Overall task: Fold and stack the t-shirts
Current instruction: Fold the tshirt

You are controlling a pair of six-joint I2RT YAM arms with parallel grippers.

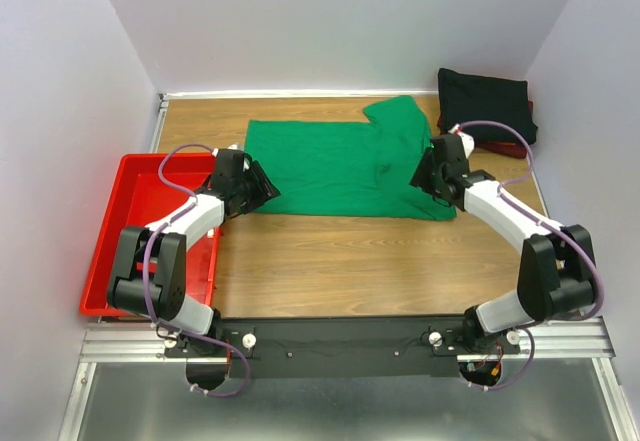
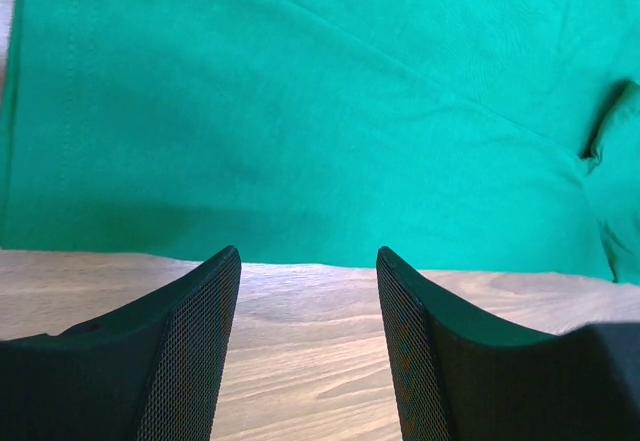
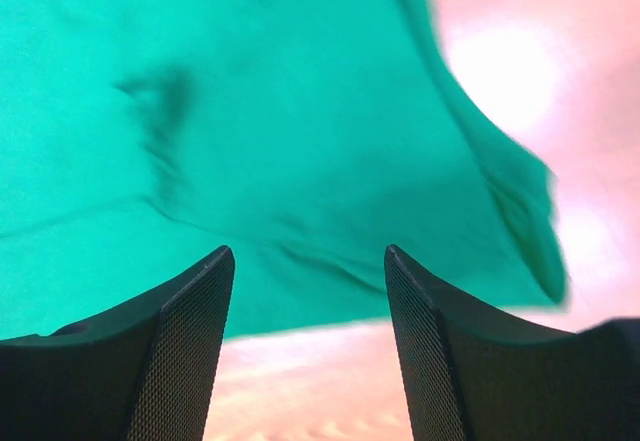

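The bright green t-shirt lies flat on the wooden table, with one sleeve sticking out at the back right. My left gripper is open and empty at the shirt's near left corner; in the left wrist view the gripper hangs over bare wood just short of the green hem. My right gripper is open and empty over the shirt's near right edge; the right wrist view shows the gripper above the green cloth. The black t-shirt sits folded at the back right, with a dark red edge under it.
A red plastic tray sits at the table's left edge, beside my left arm. White walls close in the back and both sides. Bare wood lies between the green shirt and the arm bases.
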